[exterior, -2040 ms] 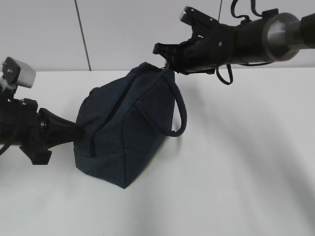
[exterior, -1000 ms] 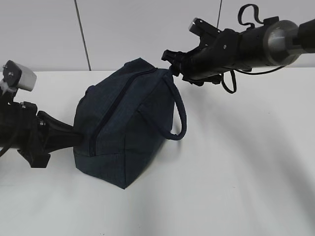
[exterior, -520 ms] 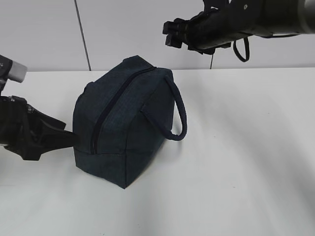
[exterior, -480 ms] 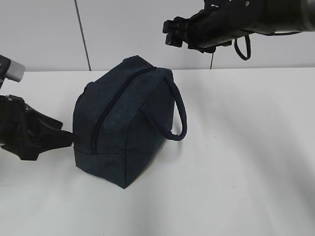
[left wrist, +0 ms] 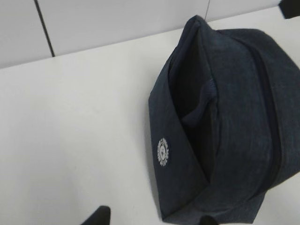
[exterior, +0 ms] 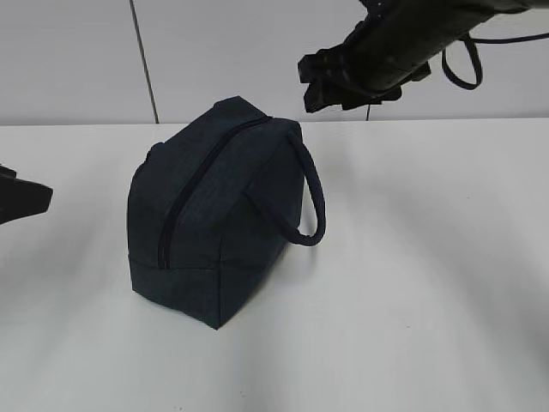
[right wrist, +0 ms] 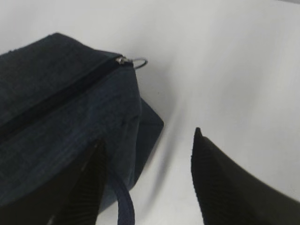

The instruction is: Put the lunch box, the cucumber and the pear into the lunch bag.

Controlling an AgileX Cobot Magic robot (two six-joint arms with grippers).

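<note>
The lunch bag (exterior: pixel 214 219) stands left of the middle of the table (exterior: pixel 429 257), zipper (right wrist: pixel 56 91) drawn shut to the ring pull (right wrist: pixel 137 62); no lunch box, cucumber or pear shows, so packing looks finished. The right gripper (right wrist: pixel 147 173) hovers above the bag's handle (exterior: pixel 313 202), fingers (right wrist: pixel 220 183) wide and empty. The left gripper (left wrist: pixel 152 218) sits by the table's left edge, fingers apart, empty. Nothing blocks either arm's withdrawal.

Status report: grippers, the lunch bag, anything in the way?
Both grippers, left gripper and right gripper, open, off the lunch bag. Zipper shut. Nothing in the way.
</note>
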